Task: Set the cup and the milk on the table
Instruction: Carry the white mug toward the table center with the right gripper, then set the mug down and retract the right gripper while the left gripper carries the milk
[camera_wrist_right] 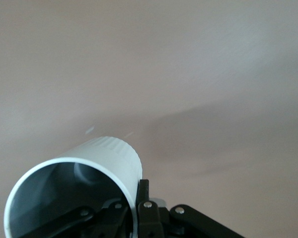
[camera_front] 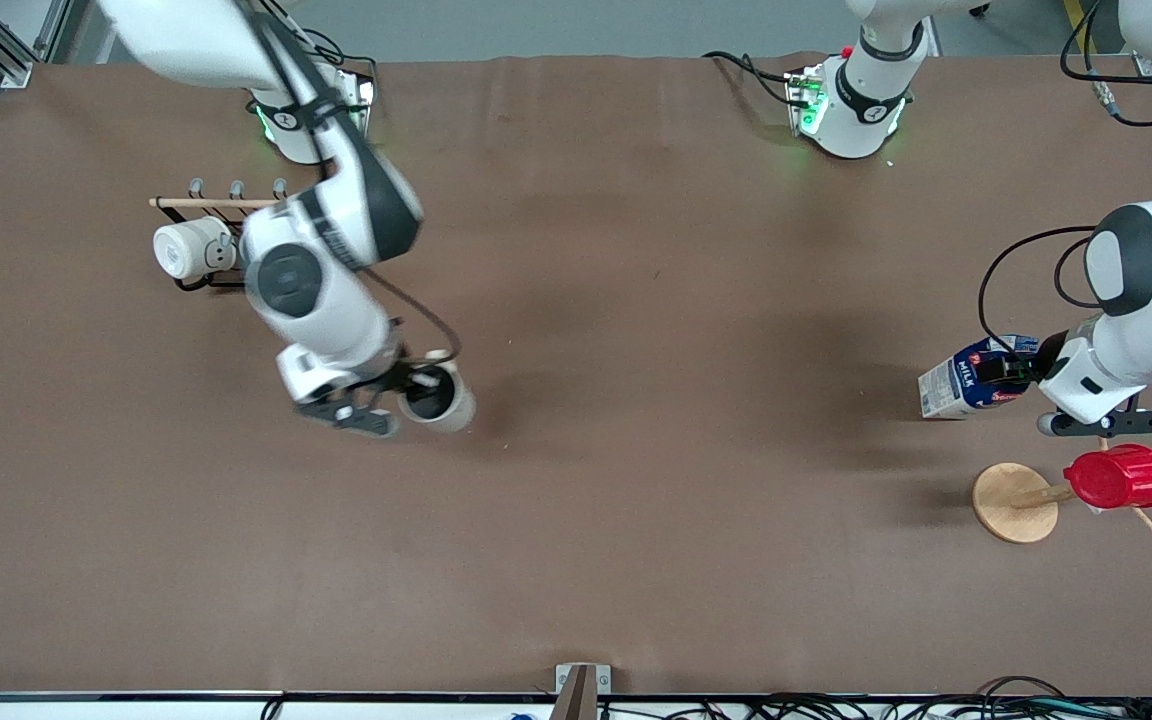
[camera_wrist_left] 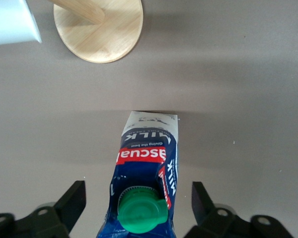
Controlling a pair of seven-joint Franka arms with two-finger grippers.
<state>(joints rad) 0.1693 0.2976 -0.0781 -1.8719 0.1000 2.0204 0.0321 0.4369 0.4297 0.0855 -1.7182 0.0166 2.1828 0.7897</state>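
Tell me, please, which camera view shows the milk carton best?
The left wrist view: the milk carton fills the middle, green cap and red label legible, between the open left gripper. The front view shows it small, partly hidden by that gripper. The right wrist view misses it.

The cream-white cup (camera_front: 439, 398) is held above the bench (camera_front: 636, 520); the blue-and-white, green-capped milk (camera_front: 971, 378) is seen tilted.

The right claw (camera_front: 414, 388) is pinching the cup's (camera_front: 441, 400) rim over the table (camera_front: 636, 300), wrist angled downward. The left claw (camera_front: 1021, 368) is hanging with fingers (camera_wrist_left: 69, 203) spread wide either side of the milk (camera_front: 971, 378).
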